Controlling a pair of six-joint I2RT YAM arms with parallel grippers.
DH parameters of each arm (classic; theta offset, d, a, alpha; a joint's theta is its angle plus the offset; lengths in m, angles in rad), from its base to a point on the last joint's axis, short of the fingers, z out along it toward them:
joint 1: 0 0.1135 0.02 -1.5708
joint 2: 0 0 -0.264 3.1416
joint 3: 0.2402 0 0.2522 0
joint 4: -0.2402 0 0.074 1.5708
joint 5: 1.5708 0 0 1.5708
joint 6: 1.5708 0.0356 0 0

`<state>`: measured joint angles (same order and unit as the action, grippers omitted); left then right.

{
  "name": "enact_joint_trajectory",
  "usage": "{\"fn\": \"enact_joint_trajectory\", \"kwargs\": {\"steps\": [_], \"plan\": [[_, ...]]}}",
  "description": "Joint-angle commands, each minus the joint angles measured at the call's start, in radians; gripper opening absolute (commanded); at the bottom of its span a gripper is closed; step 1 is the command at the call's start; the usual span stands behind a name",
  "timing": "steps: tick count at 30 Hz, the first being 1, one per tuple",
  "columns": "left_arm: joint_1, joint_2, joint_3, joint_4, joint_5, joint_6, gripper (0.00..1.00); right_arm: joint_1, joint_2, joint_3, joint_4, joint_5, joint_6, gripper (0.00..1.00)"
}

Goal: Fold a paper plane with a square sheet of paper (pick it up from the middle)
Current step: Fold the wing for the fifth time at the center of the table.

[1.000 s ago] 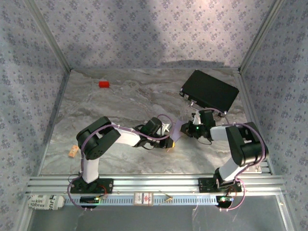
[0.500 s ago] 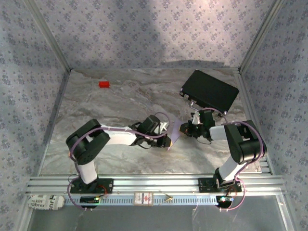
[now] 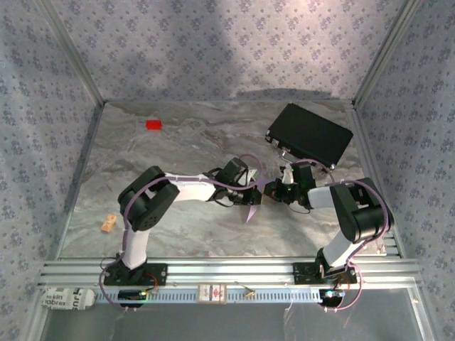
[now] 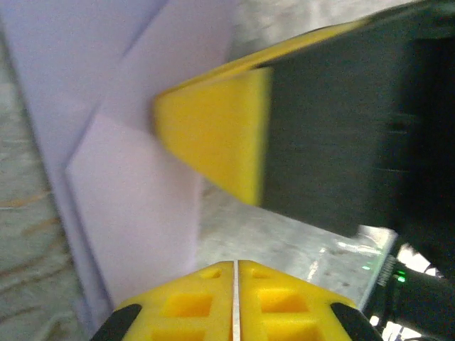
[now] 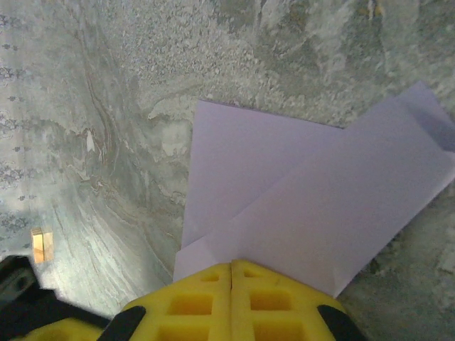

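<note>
At the centre of the grey marbled bench, the right hand clamps the folded pale lilac paper sheet; the left hand, fingers pressed together, sits just beside it.

white wrapper, bottom left corner, print reads roughly "rabrex"

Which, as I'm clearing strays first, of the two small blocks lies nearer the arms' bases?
The tan block, at near left; the red block sits far back.
</note>
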<state>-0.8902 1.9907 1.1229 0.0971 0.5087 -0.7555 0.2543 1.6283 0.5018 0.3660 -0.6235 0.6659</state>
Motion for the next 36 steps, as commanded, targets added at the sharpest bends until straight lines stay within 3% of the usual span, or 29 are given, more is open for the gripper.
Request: {"fn": "enact_joint_trajectory", "kwargs": {"steps": [1, 6, 18, 25, 32, 36], "plan": [[0.001, 0.038, 0.037, -0.098, -0.045, 0.040, 0.06, 0.032, 0.028, -0.011, -0.058, -0.007, 0.010, 0.06], [0.000, 0.049, -0.004, -0.139, -0.072, 0.035, 0.00, 0.019, 0.006, 0.030, -0.114, 0.018, -0.019, 0.08], [0.000, 0.039, -0.119, -0.062, -0.065, -0.030, 0.00, -0.112, 0.074, 0.161, -0.194, 0.043, -0.076, 0.09], [-0.001, 0.007, -0.176, -0.013, -0.063, -0.091, 0.00, -0.141, 0.091, 0.231, -0.268, 0.076, -0.097, 0.09], [-0.036, -0.082, -0.253, 0.128, -0.135, -0.236, 0.00, -0.118, -0.064, 0.225, -0.339, 0.080, -0.076, 0.14], [-0.071, -0.168, -0.206, 0.117, -0.170, -0.228, 0.09, -0.062, -0.199, 0.196, -0.441, 0.117, -0.070, 0.19]]}}
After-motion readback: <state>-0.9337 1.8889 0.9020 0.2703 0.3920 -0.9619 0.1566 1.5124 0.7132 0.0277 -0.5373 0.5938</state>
